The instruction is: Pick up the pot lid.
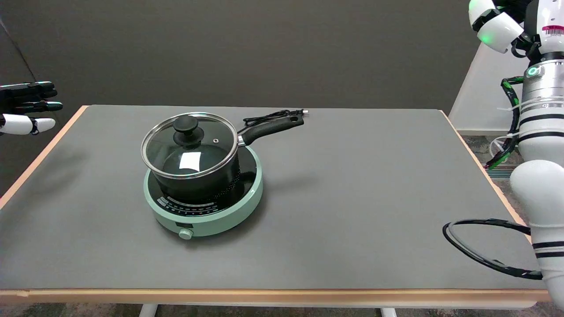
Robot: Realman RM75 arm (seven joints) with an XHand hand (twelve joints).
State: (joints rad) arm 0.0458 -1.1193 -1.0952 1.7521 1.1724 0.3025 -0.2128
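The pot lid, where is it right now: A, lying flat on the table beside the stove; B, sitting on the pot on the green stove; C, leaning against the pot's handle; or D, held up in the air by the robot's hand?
B: the glass pot lid sits closed on the black pot, which stands on the green stove, with no hand touching it.

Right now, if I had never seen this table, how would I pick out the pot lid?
Find the mint-green round cooker left of centre on the grey table. A black long-handled pot stands on it, and the pot lid covers it: clear glass, steel-rimmed, with a black knob.
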